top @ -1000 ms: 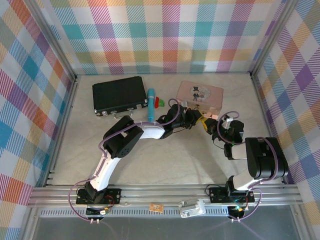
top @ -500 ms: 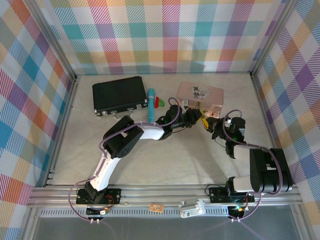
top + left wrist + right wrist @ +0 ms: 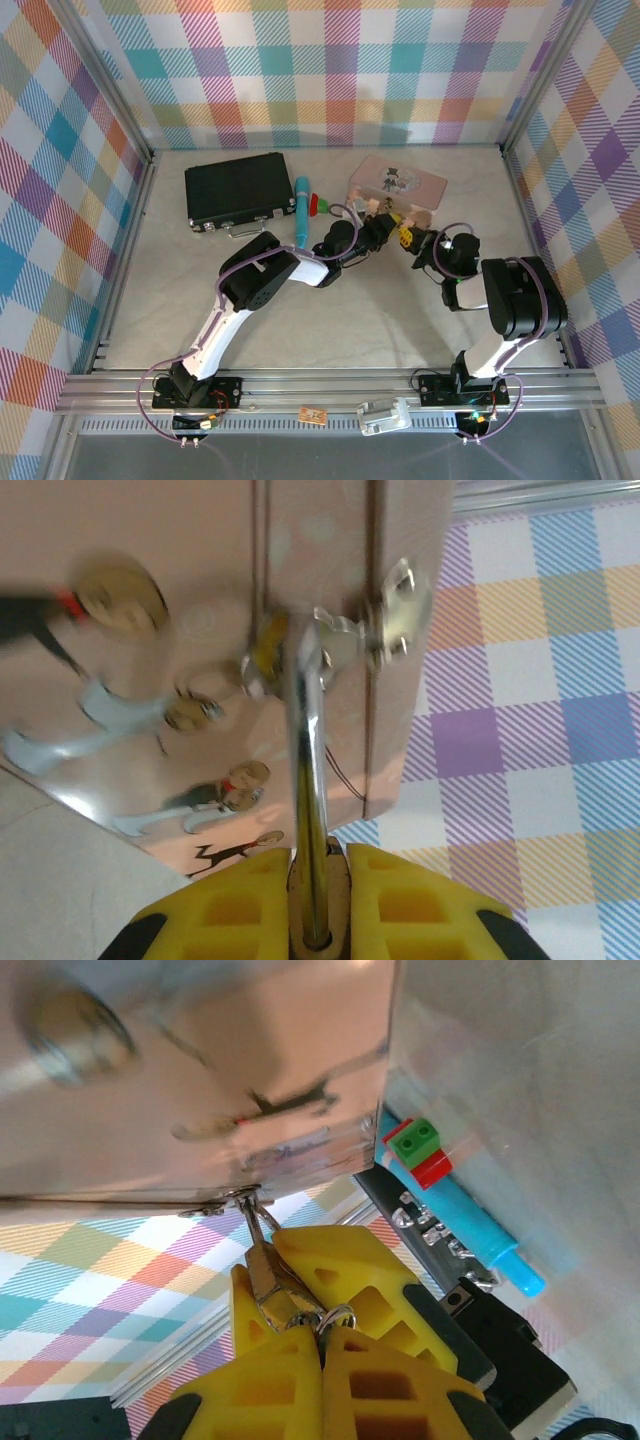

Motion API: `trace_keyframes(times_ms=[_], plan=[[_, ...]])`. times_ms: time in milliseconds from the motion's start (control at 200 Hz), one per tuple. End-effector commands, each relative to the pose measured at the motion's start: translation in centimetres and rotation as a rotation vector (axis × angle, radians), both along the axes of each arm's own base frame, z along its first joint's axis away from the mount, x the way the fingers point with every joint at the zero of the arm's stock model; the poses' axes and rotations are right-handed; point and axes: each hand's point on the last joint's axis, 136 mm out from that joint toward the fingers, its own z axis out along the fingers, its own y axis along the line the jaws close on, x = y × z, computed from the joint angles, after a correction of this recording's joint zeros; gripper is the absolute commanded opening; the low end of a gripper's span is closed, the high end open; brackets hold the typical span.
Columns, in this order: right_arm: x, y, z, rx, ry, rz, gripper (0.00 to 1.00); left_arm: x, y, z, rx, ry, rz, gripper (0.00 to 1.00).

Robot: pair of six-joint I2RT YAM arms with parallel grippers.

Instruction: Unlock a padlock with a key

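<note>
The small brass padlock (image 3: pixel 318 895) sits end-on between my left gripper's (image 3: pixel 318 880) yellow fingers, which are shut on its body. Its thin silvery shackle (image 3: pixel 305 770) runs up through the hasp on the pink tin (image 3: pixel 200 610). In the right wrist view the padlock (image 3: pixel 262 1278) hangs from the tin's hasp (image 3: pixel 243 1198). The key (image 3: pixel 318 1315) with its small ring meets the padlock's lower end, and my right gripper (image 3: pixel 322 1345) is shut on it. From above, the left gripper (image 3: pixel 383 231) and right gripper (image 3: pixel 416 240) meet in front of the pink tin (image 3: pixel 400 183).
A black case (image 3: pixel 239 188) with silver latches lies at the back left. A blue pen (image 3: pixel 302 208) and a red-green block rests beside it. Checked walls and metal frame rails enclose the table. Bare tabletop (image 3: pixel 340 320) lies between the arms and their bases.
Both grippers have shifted slightly back toward the tin while keeping their grips. The tin has tilted and moved a little. The right arm's elbow has swung inward.
</note>
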Motion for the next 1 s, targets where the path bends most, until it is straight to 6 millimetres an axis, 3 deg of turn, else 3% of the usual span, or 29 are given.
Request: trace_keyframes(times_ms=[0,260,480,710,855,995], plan=[[2.3,-0.6,7.0,0.289,-0.071,-0.087,0.00,-4.6,-2.5,2.4,-0.041,-0.085,-0.157,0.00],[2.6,0.0,7.0,0.315,-0.056,-0.106,0.00,-3.9,-3.3,2.3,-0.044,-0.076,-0.159,0.00],[1.1,0.6,3.1,0.101,-0.044,-0.033,0.00,-3.7,-3.1,2.1,0.042,-0.055,-0.151,0.00],[-1.8,-0.9,-0.2,-0.229,-0.014,0.048,0.34,-3.7,-2.5,1.6,0.177,-0.015,-0.138,0.00],[-4.4,-3.2,-1.2,-0.505,0.037,0.069,0.43,-3.8,-2.5,0.7,0.204,0.016,-0.143,0.00],[-6.7,-5.6,-0.4,-0.774,0.018,0.072,0.51,-4.4,-2.3,-0.6,0.295,0.030,-0.157,0.00]])
